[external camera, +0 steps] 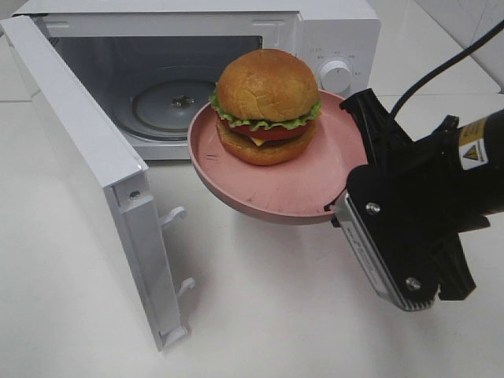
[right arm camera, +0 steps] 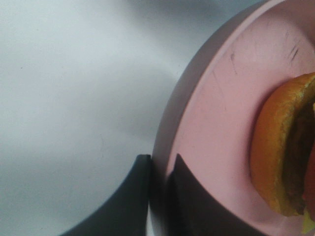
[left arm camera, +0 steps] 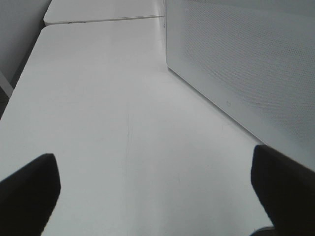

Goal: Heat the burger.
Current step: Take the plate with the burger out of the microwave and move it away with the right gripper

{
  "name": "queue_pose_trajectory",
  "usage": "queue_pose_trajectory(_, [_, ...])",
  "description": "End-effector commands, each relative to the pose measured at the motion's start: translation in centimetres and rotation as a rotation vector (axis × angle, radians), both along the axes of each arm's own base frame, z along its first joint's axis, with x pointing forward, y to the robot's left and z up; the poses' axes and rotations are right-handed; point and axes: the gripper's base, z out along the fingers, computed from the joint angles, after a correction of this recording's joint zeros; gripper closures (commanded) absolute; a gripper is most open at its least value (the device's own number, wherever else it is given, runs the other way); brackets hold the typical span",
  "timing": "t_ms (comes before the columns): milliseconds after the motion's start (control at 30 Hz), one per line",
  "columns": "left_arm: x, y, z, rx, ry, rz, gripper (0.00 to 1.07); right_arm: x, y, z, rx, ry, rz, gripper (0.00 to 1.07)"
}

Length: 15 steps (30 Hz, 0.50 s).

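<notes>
The burger (external camera: 267, 106) sits upright on the far half of a pink plate (external camera: 291, 193), which is held off the white tabletop (external camera: 260, 315) in front of the open microwave (external camera: 315, 31). The right pincer (right arm camera: 158, 169) is clamped on the plate's near rim, one finger under it and one above; the burger lies across the plate from that grip, well clear of the fingers. The plate's far edge overlaps the lower lip of the microwave cavity in the high view. The glass turntable (external camera: 169, 102) is bare. The door (external camera: 87, 165) stands swung out on the left side, its latch hooks facing the plate, with open tabletop between door and plate. The left pincer (left arm camera: 152, 196) has its fingers wide apart, holding nothing, over bare tabletop beside the perforated outer face of the door.
</notes>
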Motion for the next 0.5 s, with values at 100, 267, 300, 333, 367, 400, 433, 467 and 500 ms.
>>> queue_pose_trajectory(100, [-0.2, 0.0, 0.0, -0.004, -0.027, 0.003, 0.09, -1.6, -1.4, 1.2, 0.045, -0.057, -0.006, 1.07])
queue_pose_trajectory(267, [-0.2, 0.0, 0.0, -0.004, -0.027, 0.003, 0.09, -3.3, -2.7, 1.3, 0.056, -0.049, -0.018, 1.07])
queue_pose_trajectory(300, [-0.2, 0.0, 0.0, -0.004, -0.027, 0.003, 0.09, -3.7, -2.9, 1.4, 0.062, -0.050, -0.026, 1.07])
queue_pose_trajectory(333, [-0.2, 0.0, 0.0, -0.004, -0.027, 0.003, 0.09, -4.2, -3.4, 1.5, 0.070, -0.051, -0.037, 1.07])
queue_pose_trajectory(367, [-0.2, 0.0, 0.0, -0.004, -0.027, 0.003, 0.09, -4.2, -3.4, 1.5, 0.070, -0.051, -0.037, 1.07])
queue_pose_trajectory(400, [-0.2, 0.0, 0.0, -0.004, -0.027, 0.003, 0.09, -4.5, -3.7, 1.5, 0.067, -0.052, -0.039, 1.07])
queue_pose_trajectory(433, [-0.2, 0.0, 0.0, -0.004, -0.027, 0.003, 0.09, -5.1, -4.3, 1.6, 0.060, -0.055, -0.049, 1.07])
queue_pose_trajectory(467, [-0.2, 0.0, 0.0, -0.004, -0.027, 0.003, 0.09, -5.1, -4.3, 1.6, 0.060, -0.055, -0.049, 1.07])
queue_pose_trajectory(500, [-0.2, 0.0, 0.0, -0.004, -0.027, 0.003, 0.09, -5.3, -4.5, 1.6, 0.054, -0.051, -0.058, 1.07])
